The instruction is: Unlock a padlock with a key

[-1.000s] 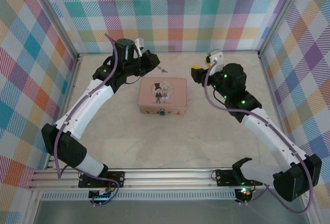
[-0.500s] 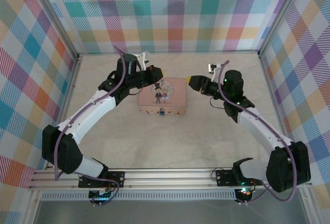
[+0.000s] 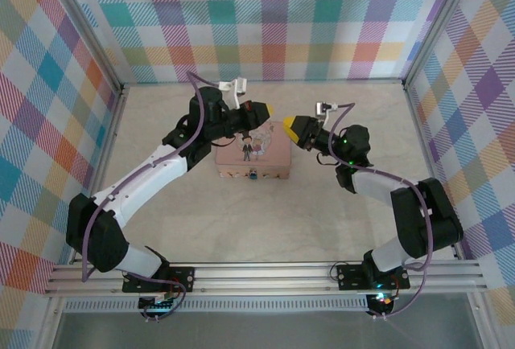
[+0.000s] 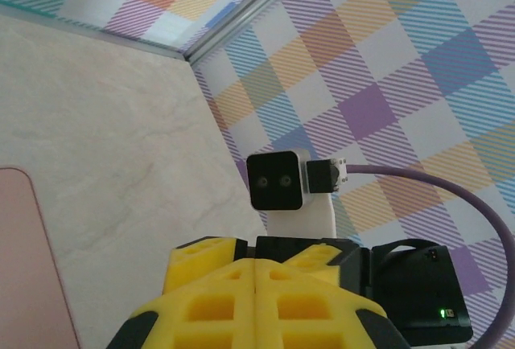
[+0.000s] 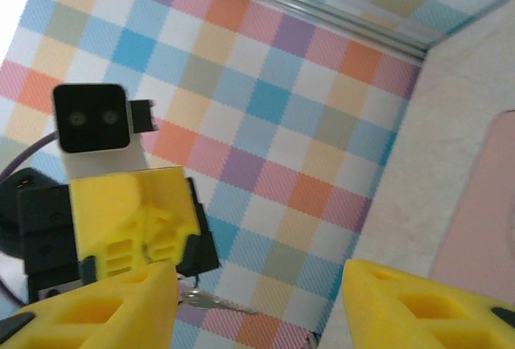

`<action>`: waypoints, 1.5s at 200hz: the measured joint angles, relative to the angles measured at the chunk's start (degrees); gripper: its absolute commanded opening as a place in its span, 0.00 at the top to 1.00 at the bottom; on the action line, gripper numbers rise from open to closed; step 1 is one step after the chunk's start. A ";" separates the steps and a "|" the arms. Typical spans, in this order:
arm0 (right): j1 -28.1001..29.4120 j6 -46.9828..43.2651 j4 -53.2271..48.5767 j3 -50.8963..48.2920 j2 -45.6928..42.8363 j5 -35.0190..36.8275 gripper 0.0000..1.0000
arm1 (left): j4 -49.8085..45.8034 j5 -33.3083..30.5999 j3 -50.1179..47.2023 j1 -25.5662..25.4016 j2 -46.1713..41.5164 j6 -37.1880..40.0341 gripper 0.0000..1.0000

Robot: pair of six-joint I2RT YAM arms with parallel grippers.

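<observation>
Left gripper has its yellow fingers pressed tight together. A thin silvery key shows just under it, but I cannot tell if the fingers hold it. The right gripper is open, with a wide gap and nothing in it. The two grippers face each other, close but apart, above the far edge of the pink tin.

The table is pale, smooth and speckled like stone. Walls of bright checked cloth stand on three sides, with grey metal posts in the corners. A metal rail runs along the near edge.

The tin is flat with round corners and a little picture on top. The padlock is tiny, silvery and teal, and it sits at the middle of the tin's near side.

Bare table lies to the left, to the right and in front of the tin.
</observation>
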 measured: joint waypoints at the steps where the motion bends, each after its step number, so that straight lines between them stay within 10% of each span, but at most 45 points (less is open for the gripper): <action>1: 0.07 0.17 0.31 0.00 0.02 -0.02 0.43 | 0.02 0.00 0.00 -0.02 0.02 0.00 1.00; 103: 3.56 4.44 9.05 2.69 3.08 -0.74 0.66 | 1.95 0.31 -0.26 -0.70 0.17 -0.44 1.00; 300: 4.50 5.35 9.84 4.52 3.78 -2.62 0.74 | 1.92 -1.38 -0.26 -0.72 0.17 -0.42 1.00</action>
